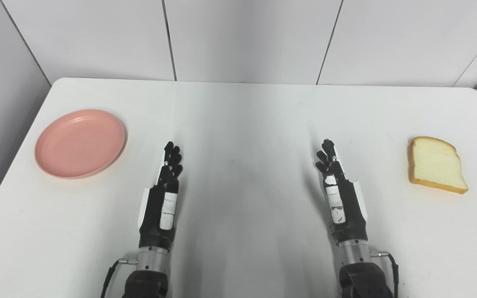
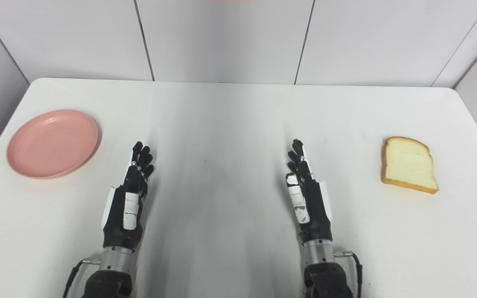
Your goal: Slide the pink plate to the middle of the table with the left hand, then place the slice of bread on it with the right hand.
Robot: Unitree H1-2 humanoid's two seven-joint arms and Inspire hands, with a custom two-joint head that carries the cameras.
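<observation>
Nearest the camera: two forearms rising from the bottom edge, each ending in a dark hand held edge-on above the white table (image 1: 238,124). Left hand (image 1: 167,194) empty, fingers straight and pointing away, set close side by side rather than splayed, closed on nothing. Right hand (image 1: 338,190) likewise empty, fingers extended forward, a little loosely spread at the tips.

Farther out and to the left: pink plate (image 1: 80,143), flat on the table near the left edge, lying up and leftward of the left fingertips (image 1: 173,152), near but apart. By far the closer hand to it. Probably a sideways reach first, then a push rightward toward the centre.

Opposite, near the right edge: slice of bread (image 1: 436,164), lying flat, well apart from the right hand, rounded top pointing away.
</observation>
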